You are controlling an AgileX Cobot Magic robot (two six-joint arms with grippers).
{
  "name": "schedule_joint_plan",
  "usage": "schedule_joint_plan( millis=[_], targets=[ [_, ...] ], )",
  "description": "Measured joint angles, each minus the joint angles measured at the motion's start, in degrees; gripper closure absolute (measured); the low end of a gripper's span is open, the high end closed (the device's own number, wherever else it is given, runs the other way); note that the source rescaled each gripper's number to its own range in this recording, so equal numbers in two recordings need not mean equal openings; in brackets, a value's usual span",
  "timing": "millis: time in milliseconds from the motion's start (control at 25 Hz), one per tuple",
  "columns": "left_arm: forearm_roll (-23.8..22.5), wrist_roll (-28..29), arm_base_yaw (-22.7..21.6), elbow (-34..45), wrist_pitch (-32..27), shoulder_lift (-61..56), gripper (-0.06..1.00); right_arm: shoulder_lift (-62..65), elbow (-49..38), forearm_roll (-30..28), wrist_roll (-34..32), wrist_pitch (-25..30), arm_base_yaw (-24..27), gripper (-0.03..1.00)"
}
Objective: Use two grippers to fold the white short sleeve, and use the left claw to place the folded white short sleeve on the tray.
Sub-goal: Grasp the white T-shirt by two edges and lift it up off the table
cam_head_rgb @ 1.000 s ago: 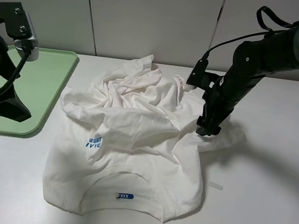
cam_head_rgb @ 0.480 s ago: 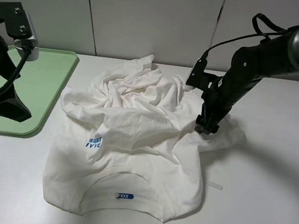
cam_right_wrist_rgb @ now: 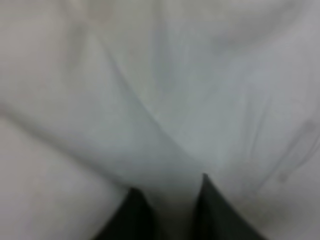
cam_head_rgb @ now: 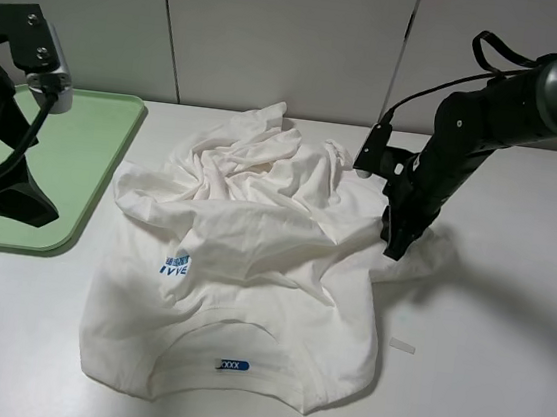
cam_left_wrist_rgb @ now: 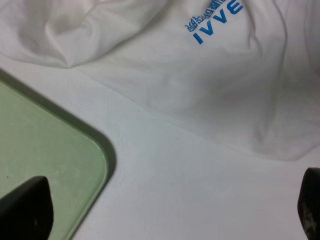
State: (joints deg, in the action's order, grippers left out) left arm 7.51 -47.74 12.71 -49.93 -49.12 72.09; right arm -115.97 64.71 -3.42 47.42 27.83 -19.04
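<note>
Right wrist alone reveals the right tool (cam_right_wrist_rgb: 168,192) pinching the white short sleeve (cam_right_wrist_rgb: 200,90); left wrist, the left tool (cam_left_wrist_rgb: 170,205) spread

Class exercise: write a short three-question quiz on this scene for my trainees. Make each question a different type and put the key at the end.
1. Fill in: the left gripper is ____, with one fingertip over a corner of the green tray.
2. Multiple choice: what is between the fingers of the right gripper? A. a fold of the white T-shirt B. a cable C. nothing
3. True or false: the white T-shirt lies neatly folded on the green tray.
Key: 1 open; 2 A; 3 false.
</note>
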Motion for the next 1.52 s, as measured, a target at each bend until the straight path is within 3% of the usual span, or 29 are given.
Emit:
schedule_joint_plan(
  millis=[120,600,800,960,1120,1240,1400,1520],
  targets=[
    [0.0,0.0,0.0,0.0,0.0,0.0,-0.04,0.0,0.0,0.05,-0.34,0.06,0.0,0.97],
    [3.21,0.62,0.0,0.0,3.42,0.0,-0.02,0.0,0.0,0.05,-1.28,0.18,0.0,0.97],
    [-0.99,2.72,0.0,-0.18,4.58,3.31,-0.01,0.0,0.0,0.05,-1.28,-0.13,0.0,0.97],
    [-9.7,2.73,0.0,-0.18,4.65,10.01,0.0,0.0,0.0,0.05,-1.28,-0.25,0.0,0.97],
    [-14.71,-6.75,0.0,-0.18,5.54,15.44,0.0,0.0,0.0,0.05,-1.35,-0.41,0.0,0.97],
    [-15.23,-14.4,0.0,-0.18,10.46,18.85,0.01,0.0,0.0,0.05,-1.77,-0.41,0.0,0.97],
    [-15.36,-17.64,0.0,-0.18,21.57,21.22,0.02,0.0,0.0,0.05,-1.91,-0.27,0.0,0.97],
    [-15.49,-20.08,0.46,-0.18,25.54,22.72,0.02,0.0,0.0,0.05,-1.95,-0.21,0.0,0.97]
  ],
)
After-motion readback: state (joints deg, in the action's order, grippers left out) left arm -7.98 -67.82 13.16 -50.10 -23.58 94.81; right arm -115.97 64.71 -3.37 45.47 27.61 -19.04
